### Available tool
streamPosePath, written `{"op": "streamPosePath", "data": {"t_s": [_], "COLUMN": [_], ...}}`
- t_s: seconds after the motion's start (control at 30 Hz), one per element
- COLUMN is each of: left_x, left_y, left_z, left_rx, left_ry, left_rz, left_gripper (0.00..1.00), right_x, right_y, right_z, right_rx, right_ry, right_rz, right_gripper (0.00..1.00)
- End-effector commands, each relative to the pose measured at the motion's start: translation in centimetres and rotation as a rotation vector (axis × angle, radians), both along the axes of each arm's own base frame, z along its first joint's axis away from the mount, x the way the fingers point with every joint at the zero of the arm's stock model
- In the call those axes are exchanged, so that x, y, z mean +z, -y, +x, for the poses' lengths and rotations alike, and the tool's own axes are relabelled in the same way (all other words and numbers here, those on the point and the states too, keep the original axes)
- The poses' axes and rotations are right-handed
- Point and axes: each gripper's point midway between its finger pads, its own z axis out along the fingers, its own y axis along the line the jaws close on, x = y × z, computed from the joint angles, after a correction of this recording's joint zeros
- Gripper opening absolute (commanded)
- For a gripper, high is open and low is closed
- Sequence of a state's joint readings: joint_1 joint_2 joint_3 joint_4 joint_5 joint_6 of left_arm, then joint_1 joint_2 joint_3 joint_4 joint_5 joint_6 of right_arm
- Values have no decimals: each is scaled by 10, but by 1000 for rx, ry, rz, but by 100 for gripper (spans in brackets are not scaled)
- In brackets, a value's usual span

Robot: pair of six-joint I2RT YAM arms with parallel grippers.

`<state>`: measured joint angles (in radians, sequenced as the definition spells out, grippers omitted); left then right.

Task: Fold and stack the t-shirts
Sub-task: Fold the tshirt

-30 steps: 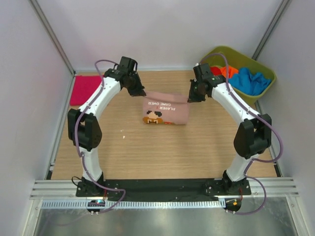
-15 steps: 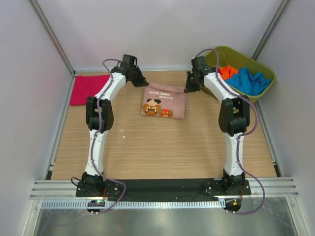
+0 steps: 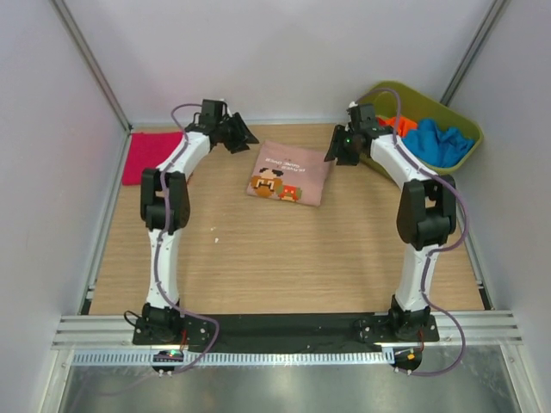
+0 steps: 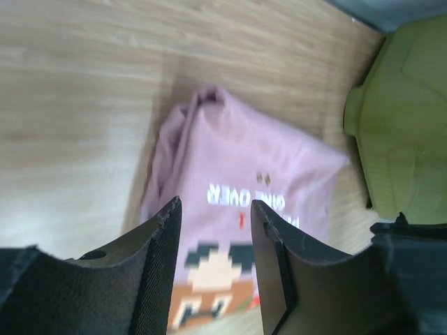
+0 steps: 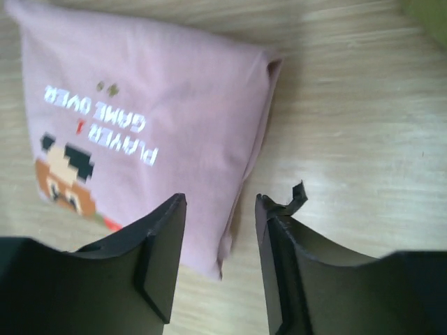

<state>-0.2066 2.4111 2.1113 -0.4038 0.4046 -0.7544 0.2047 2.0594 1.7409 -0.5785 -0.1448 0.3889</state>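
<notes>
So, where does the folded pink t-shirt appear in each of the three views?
Top external: pink t-shirt on the table's middle, toward the back.
Left wrist: centre, running downward.
Right wrist: upper left.
Shared landmark: its cartoon print with white lettering.

Links: white shells behind the left gripper (image 3: 245, 138) and the right gripper (image 3: 334, 157).
Joints: bulky black housings (image 3: 164, 202) between the white links.
Cables: a thin grey-purple cable (image 3: 178, 109) running back from each wrist.
Fingers (image 4: 160, 251): matte black, flat inner faces, bevelled tips; a small ragged tab (image 5: 299, 195) on one right-gripper fingertip.
Bases: black mounts (image 3: 159, 323), farthest from the grippers.
</notes>
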Motion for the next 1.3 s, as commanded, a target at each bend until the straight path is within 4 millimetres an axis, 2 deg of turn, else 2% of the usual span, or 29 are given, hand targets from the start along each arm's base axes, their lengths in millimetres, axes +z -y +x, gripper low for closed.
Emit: {"op": "streamPosePath", "data": {"t_s": [0.0, 0.03, 0.13, 0.17, 0.23, 0.27, 0.33, 0.43, 0.47, 0.5, 0.63, 0.77, 0.83, 0.9, 0.93, 1.03, 1.07, 1.1, 1.13, 1.17, 1.23, 1.27], "left_x": [82, 65, 48, 30, 7, -12, -34, -55, -57, -60, -60, -59, -64, -60, -66, -58, -65, -66, -56, -58, -48, -44], "left_y": [-4, -2, 5, -1, -6, -15, -22, -23, -23, -19, -10, -4, -5, -5, -7, -10, -14, -17, -17, -20, -29, -32], "left_z": [-22, -36, -56, -62, -71, -76, -83, -96, -98, -102, -110, -118, -126, -130, -138, -147, -158, -165, -169, -179, -180, -182], "left_rx": [-44, -64, -87, -67, -53, -29, -14, -27, -27, -45, -79, -95, -98, -91, -85, -44, -28, -12, -2, 12, 52, 63], "left_ry": [183, 144, 97, 57, -11, -50, -100, -157, -166, -174, -178, -188, -210, -205, -230, -245, -277, -299, -294, -321, -313, -328], "left_rz": [53, 67, 96, 129, 164, 204, 239, 244, 239, 220, 160, 123, 115, 106, 104, 100, 109, 113, 106, 112, 145, 161], "left_gripper": [45, 45, 44, 42, 41, 41, 40, 40, 40, 40, 38, 8, 0, 0, 0, 0, 0, 0, 0, 0, 0, 5], "right_x": [36, 30, 4, -1, -15, -17, -31, -45, -43, -48, -56, -63, -63, -66, -67, -74, -75, -78, -73, -73, -71, -69], "right_y": [-23, -31, -47, -55, -57, -60, -57, -52, -52, -51, -51, -48, -49, -51, -51, -48, -47, -44, -44, -43, -41, -39], "right_z": [-26, -33, -53, -59, -70, -74, -84, -100, -100, -106, -110, -110, -109, -111, -110, -122, -126, -133, -137, -142, -153, -155], "right_rx": [80, 104, 152, 171, 183, 193, 193, 201, 204, 208, 213, 203, 213, 219, 216, 214, 214, 211, 211, 210, 214, 213], "right_ry": [56, 38, -35, -55, -84, -81, -111, -144, -128, -140, -141, -124, -106, -95, -88, -117, -126, -146, -143, -148, -159, -162], "right_rz": [106, 111, 144, 146, 122, 117, 106, 95, 100, 99, 105, 93, 103, 114, 117, 117, 115, 112, 119, 118, 123, 121], "right_gripper": [48, 46, 43, 43, 45, 47, 49, 54, 55, 56, 57, 55, 47, 40, 31, 11, 8, 6, 5, 5, 8, 13]}}
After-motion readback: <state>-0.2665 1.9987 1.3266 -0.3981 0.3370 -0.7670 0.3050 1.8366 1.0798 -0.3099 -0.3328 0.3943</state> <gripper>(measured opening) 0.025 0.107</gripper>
